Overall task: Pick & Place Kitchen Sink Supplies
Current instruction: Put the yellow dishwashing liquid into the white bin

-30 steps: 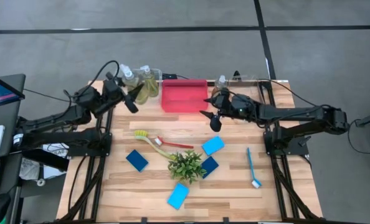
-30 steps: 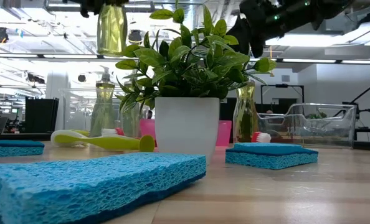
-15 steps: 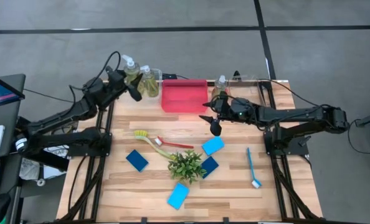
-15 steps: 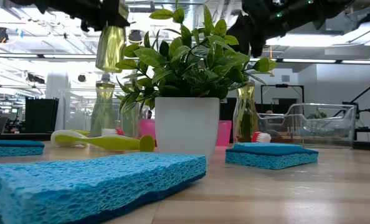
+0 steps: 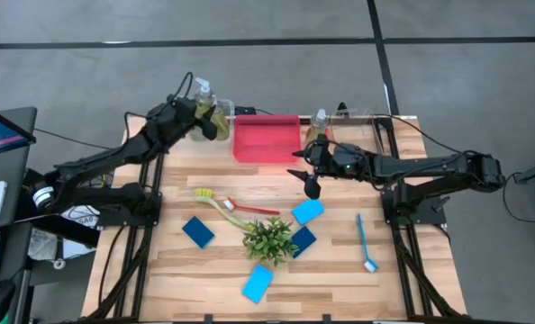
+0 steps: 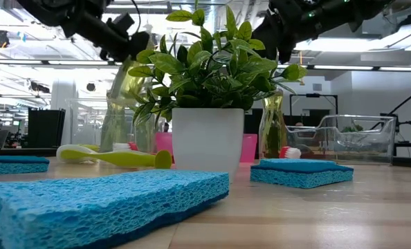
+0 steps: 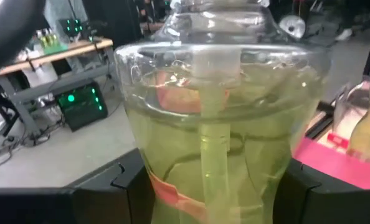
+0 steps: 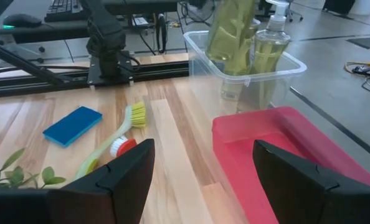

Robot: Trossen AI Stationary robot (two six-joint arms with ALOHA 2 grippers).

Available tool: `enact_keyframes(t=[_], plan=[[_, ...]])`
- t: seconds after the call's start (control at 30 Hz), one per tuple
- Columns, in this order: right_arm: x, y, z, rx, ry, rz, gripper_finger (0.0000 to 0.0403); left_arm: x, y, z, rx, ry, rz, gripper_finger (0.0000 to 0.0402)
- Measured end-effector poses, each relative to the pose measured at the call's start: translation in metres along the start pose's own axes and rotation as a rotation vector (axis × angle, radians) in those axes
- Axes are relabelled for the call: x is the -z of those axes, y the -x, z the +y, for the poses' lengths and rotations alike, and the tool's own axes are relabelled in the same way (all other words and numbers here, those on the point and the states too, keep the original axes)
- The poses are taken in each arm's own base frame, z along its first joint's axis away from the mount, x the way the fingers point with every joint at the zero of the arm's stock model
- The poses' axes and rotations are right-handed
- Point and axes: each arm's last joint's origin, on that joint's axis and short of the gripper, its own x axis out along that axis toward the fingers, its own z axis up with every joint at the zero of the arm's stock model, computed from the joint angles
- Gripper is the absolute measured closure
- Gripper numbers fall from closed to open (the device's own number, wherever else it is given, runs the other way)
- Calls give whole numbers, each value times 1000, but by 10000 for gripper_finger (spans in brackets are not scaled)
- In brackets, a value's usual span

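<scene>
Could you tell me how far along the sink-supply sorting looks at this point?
Done: one bottle stands in the clear bin. In hand: the left claw holds a second bottle over that bin. Left: the bottle by the open right claw, brushes such as the blue brush, and four sponges including a light-blue sponge. The red bin looks empty.

I see one clear bottle (image 7: pixel 225 124) of yellow-green liquid tilted over the far-left bin; brushes (image 5: pixel 221 202) and blue sponges (image 5: pixel 197 231) (all flat) lie mid-table.
</scene>
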Motion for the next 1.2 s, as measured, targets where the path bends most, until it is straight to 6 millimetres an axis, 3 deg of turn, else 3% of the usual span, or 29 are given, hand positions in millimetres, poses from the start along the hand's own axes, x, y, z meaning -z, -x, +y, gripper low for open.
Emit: enact_keyframes(t=[0.57, 0.93, 1.2], plan=[[0, 0, 0, 0, -1, 4, 138, 25, -31, -21, 45, 50, 89, 183], [1, 0, 0, -1, -6, 5, 138, 28, -29, -31, 87, 51, 113, 179], [2, 0, 0, 0, -6, 24, 138, 35, -28, -32, 92, 88, 185, 145]])
